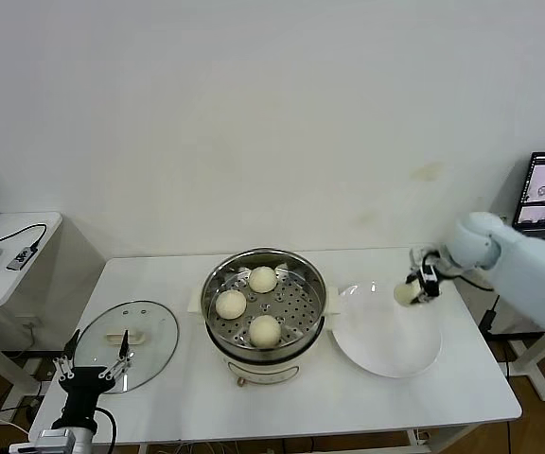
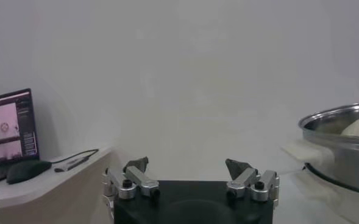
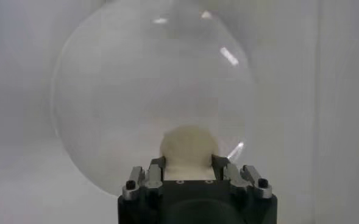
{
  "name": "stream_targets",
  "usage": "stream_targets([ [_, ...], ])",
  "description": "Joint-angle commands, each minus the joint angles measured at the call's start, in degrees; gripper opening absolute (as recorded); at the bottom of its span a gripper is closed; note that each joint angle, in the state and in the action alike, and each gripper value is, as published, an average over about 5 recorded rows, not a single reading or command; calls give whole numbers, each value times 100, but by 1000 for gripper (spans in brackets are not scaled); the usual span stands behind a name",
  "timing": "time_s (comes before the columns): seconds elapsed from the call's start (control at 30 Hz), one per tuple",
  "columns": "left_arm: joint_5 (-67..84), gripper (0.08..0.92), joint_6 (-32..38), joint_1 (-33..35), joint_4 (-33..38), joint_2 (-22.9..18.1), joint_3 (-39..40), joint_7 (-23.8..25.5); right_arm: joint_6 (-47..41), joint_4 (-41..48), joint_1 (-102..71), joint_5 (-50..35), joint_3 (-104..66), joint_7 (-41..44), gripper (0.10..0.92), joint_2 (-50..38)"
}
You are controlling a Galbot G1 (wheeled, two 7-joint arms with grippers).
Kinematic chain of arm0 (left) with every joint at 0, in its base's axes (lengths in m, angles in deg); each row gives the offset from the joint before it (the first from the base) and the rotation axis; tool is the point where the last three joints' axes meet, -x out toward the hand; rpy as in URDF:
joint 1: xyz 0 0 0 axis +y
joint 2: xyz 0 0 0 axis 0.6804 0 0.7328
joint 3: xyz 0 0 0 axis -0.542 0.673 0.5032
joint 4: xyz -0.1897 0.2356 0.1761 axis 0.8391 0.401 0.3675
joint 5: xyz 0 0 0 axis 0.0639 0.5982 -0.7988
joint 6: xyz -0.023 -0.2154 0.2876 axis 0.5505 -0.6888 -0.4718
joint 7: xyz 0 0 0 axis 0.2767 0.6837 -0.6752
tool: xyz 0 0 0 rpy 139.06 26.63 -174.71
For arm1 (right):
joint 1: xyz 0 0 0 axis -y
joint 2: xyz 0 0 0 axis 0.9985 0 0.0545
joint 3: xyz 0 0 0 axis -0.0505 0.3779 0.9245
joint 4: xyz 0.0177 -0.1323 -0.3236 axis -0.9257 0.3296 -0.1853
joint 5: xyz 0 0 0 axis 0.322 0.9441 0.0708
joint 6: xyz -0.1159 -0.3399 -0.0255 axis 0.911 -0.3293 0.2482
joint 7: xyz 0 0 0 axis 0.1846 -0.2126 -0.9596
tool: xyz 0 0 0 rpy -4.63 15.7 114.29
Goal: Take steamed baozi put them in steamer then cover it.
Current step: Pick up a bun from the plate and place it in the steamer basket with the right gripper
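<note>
Three buns already sit in the steamer, the right gripper is clenched on the fourth bun above the plate, and the lid waits by the spread-fingered left gripper.

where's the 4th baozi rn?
In the head view the fourth baozi sits on the right, gripped by the right gripper above the white plate's far edge, right of the steamer.
</note>
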Motion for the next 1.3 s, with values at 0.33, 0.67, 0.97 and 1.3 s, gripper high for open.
stream_targets([
  [0.33, 17, 823, 1, -7, -34, 40, 10, -1, -1511, -1023, 2791, -3162, 2117, -954, 501, 1594],
  [0.67, 20, 823, 9, -36, -83, 4, 13, -7, -2043, -803, 2223, -3648, 2025, -1396, 501, 2394],
  [0.97, 13, 823, 31, -16, -96, -14, -14, -13, -2050, -450, 1575, -3264, 2070, -1477, 501, 2615],
  [1.3, 5, 823, 39, -36, -142, -11, 2, -6, -2047, -274, 1204, -2941, 2032, -1476, 505, 2544],
])
